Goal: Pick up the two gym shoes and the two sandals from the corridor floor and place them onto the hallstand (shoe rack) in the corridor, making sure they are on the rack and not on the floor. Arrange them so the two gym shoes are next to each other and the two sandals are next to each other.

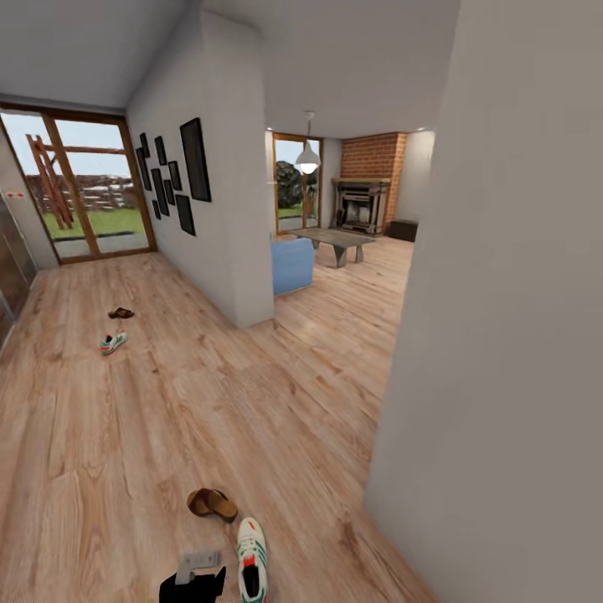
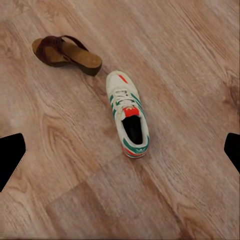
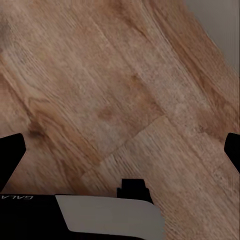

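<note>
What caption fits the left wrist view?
Open left end effector above a gym shoe and a sandal on the corridor floor.

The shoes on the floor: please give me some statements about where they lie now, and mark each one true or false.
1. A sandal and a gym shoe lie close together on the floor near the robot. True.
2. The near gym shoe stands on top of the near sandal. False: they lie side by side, apart, as the left wrist view shows.
3. A second sandal and second gym shoe lie farther down the corridor. True.
4. The left gripper holds a shoe. False: it is open, with the shoe on the floor between its fingers' line of sight.
5. All four shoes rest on a rack. False: all are on the floor.
</note>
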Robot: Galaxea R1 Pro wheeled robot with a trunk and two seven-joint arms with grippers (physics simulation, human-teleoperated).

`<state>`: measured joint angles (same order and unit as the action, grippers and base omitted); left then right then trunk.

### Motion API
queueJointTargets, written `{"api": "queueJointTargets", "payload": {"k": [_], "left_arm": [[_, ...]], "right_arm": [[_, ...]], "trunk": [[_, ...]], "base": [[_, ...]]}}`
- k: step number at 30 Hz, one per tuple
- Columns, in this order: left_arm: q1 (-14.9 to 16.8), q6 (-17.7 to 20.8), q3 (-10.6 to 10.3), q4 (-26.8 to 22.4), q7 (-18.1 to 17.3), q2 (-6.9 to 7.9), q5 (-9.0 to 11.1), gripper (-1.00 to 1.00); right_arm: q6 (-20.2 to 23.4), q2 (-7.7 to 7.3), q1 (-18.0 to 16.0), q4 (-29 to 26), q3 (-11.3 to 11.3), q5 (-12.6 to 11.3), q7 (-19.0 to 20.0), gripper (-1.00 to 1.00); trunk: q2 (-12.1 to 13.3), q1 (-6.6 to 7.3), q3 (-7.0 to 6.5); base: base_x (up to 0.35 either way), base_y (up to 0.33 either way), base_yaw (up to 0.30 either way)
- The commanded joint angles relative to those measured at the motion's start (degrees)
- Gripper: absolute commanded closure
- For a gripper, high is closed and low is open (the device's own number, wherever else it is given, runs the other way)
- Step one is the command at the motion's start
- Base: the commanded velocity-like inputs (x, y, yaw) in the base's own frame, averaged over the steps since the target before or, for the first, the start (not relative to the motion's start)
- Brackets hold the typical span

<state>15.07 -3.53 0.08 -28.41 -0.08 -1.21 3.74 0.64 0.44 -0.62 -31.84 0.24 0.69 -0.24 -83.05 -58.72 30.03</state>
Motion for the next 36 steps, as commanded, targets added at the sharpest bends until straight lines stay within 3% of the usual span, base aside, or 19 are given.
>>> {"api": "queueJointTargets", "payload": {"k": [1, 17, 36], "left_arm": [[0.0, -0.2, 0.0, 0.1, 0.0, -0.02, 0.4, -1.0], [0.0, -0.2, 0.0, 0.1, 0.0, -0.02, 0.4, -1.0], [0.0, -0.2, 0.0, 0.1, 0.0, -0.02, 0.4, -1.0]], "right_arm": [[0.1, 0.0, 0.0, -0.1, 0.0, 0.1, 0.0, -1.0], [0.0, 0.0, 0.0, -0.1, 0.1, 0.1, 0.0, -1.0], [0.0, 0.0, 0.0, -0.1, 0.2, 0.2, 0.1, -1.0]], "trunk": [[0.0, -0.01, 0.08], [0.0, -0.01, 0.42], [0.0, -0.01, 0.45]], "base": [[0.21, 0.0, 0.3], [0.251, -0.065, 0.281], [0.008, -0.092, 0.02]]}}
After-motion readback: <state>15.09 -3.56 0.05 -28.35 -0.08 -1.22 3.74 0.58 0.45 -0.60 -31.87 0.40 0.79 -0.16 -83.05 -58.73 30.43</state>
